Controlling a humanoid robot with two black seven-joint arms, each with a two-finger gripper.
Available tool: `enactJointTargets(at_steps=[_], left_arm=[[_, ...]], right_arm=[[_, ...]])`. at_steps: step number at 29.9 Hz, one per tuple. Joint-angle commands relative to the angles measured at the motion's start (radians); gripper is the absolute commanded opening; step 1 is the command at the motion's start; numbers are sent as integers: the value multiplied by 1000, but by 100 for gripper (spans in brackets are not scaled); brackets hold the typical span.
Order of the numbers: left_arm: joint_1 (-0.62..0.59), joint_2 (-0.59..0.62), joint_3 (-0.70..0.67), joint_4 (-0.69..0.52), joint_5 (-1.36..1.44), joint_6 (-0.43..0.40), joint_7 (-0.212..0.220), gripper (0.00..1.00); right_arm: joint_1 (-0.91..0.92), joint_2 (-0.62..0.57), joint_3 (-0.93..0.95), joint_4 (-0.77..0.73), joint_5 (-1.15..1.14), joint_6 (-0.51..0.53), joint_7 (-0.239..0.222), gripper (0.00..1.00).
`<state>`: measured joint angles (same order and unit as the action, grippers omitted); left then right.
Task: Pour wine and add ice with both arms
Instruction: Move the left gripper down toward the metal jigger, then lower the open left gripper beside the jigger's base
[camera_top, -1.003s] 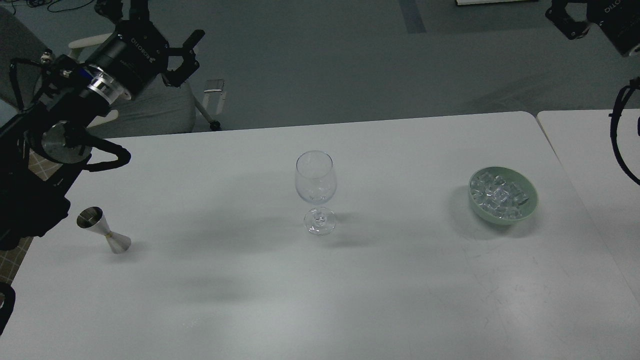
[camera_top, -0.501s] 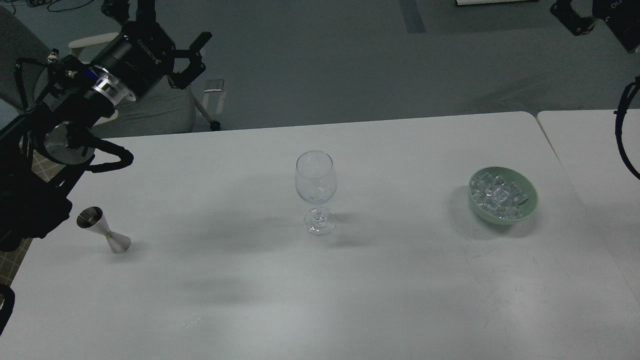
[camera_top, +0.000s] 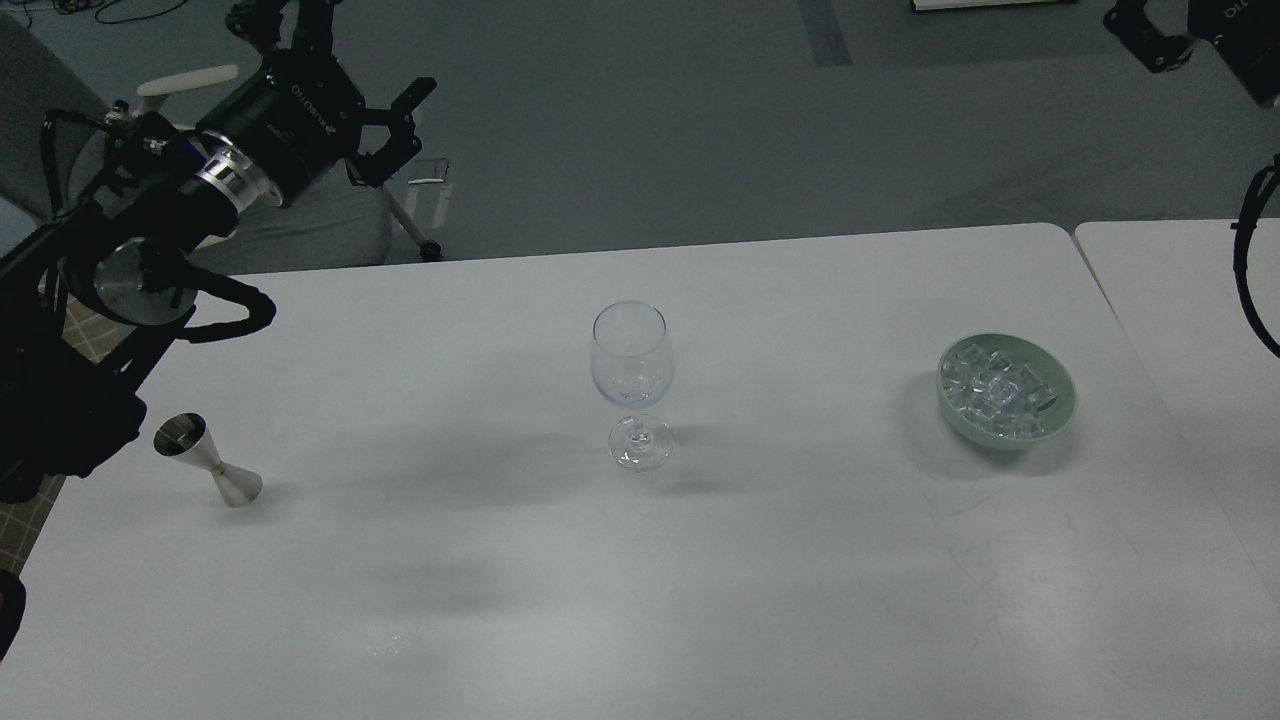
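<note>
An upright clear wine glass (camera_top: 630, 370) stands mid-table; I cannot make out any wine in it. A steel jigger (camera_top: 206, 460) stands upright near the left edge, and its contents cannot be seen. Ice cubes (camera_top: 1000, 388) are heaped in a pale green bowl (camera_top: 1058, 412) on the right. My left gripper (camera_top: 350, 60) is open and empty, raised beyond the table's far left edge, well above the jigger. My right gripper (camera_top: 1150, 38) sits in the top right corner, mostly cut off by the frame edge, far above the bowl.
The white table (camera_top: 640, 600) has a rounded far right corner, and a second table (camera_top: 1180, 300) adjoins it at the right. A grey chair (camera_top: 330, 215) stands behind the far left edge, beneath my left gripper. A black cable (camera_top: 1245, 270) of the right arm hangs at the right.
My left gripper has moved down and to the right, staying open. The right gripper has shifted slightly further up out of the frame. The glass, jigger and bowl have not moved.
</note>
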<state>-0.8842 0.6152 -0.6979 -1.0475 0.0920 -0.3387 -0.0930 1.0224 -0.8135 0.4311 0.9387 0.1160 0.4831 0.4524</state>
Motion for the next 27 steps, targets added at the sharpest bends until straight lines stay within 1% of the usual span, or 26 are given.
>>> enactJointTargets(at_steps=[1, 4, 5, 6, 7, 8, 9, 11, 12, 13, 15, 17, 18, 19, 21, 22, 23, 25, 27], left_arm=[[1, 3, -5, -11, -1, 12, -1, 95], [7, 21, -9, -52, -46, 32, 9, 95], [17, 38, -9, -75, -81, 49, 22, 95], [30, 61, -11, -104, -124, 62, 47, 95], [30, 61, -11, -105, -124, 63, 47, 95], [46, 95, -12, -138, -171, 79, 74, 95], [57, 112, -17, -153, -190, 92, 85, 95], [114, 162, -63, -228, -222, 151, 90, 95], [137, 173, -84, -250, -224, 164, 91, 95], [195, 193, -133, -300, -227, 185, 94, 95], [270, 208, -195, -353, -235, 202, 98, 95], [438, 218, -326, -448, -265, 237, 102, 95], [479, 218, -359, -466, -270, 247, 105, 96], [557, 213, -424, -498, -278, 266, 111, 96], [640, 209, -492, -529, -290, 283, 114, 96], [724, 207, -555, -561, -311, 293, 114, 96], [766, 205, -584, -575, -325, 294, 116, 96], [908, 190, -705, -632, -371, 296, 119, 96], [994, 179, -790, -663, -396, 297, 124, 96]], right_arm=[[-1, -7, 1, 12, 1, 0, -1, 100], [-2, -15, 1, 17, 1, 0, -1, 100], [-2, -16, 1, 16, 1, 0, -1, 100], [-2, -16, 1, 15, 1, 0, -1, 100], [-2, -16, 1, 15, 1, 0, -1, 100], [-4, -16, 1, 15, 1, 0, -1, 100], [-4, -16, 3, 15, 1, -1, -1, 100], [-4, -16, 3, 15, 1, -1, 0, 100], [-5, -16, 1, 14, 1, -1, 0, 100], [-5, -16, 1, 14, 1, -1, -1, 100], [-7, -16, 1, 15, 1, -1, -1, 100], [-7, -16, 1, 15, 1, -1, -1, 100], [-7, -16, 1, 15, 1, -1, -1, 100], [-8, -16, 1, 15, 1, -1, -1, 100], [-10, -16, 3, 15, 1, -1, -1, 100], [-10, -18, 3, 14, 1, -1, -1, 100], [-10, -18, 3, 14, 1, -1, -1, 100], [-11, -18, 3, 12, 1, -1, -3, 100], [-13, -18, 3, 12, -1, -1, -5, 100]])
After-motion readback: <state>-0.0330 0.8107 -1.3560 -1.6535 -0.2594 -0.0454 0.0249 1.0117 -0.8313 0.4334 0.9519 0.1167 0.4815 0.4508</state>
